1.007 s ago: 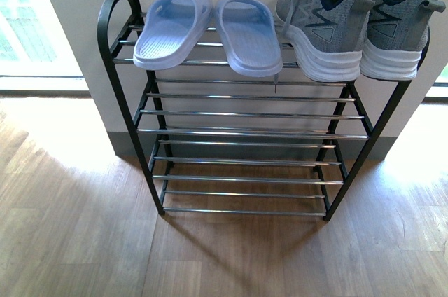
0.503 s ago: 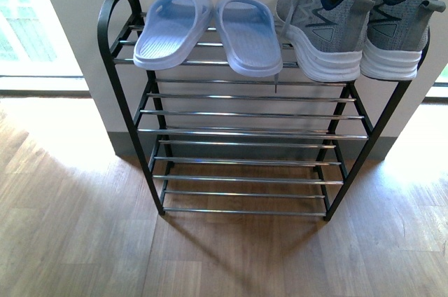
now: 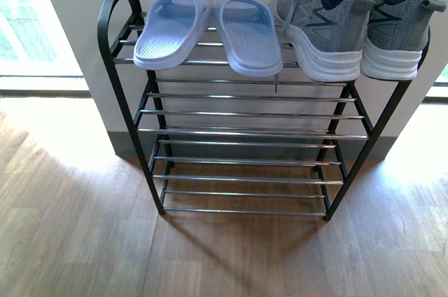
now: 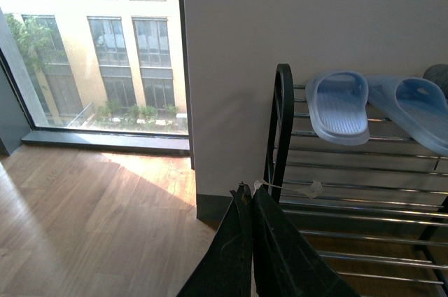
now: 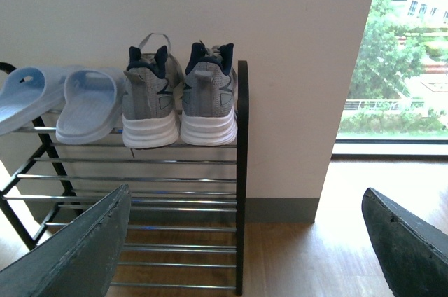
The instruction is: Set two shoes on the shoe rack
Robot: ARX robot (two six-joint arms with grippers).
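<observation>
My left gripper (image 4: 246, 202): fingers pressed together, holding a thin whitish string, near the shoe rack (image 4: 283, 111).
My right gripper (image 5: 245, 241): jaws spread wide, empty, apart from the rack.
Two shoes (image 3: 353, 24): side by side on the rack's top shelf, beside the blue slippers (image 3: 210, 31).

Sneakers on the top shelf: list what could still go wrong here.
1. The sneakers sit with heels over the front rod of the rack, so a knock might tip them off.
2. The right one lies at the rack's end, against the frame; a passing arm could catch it.
3. They crowd the slippers.
</observation>
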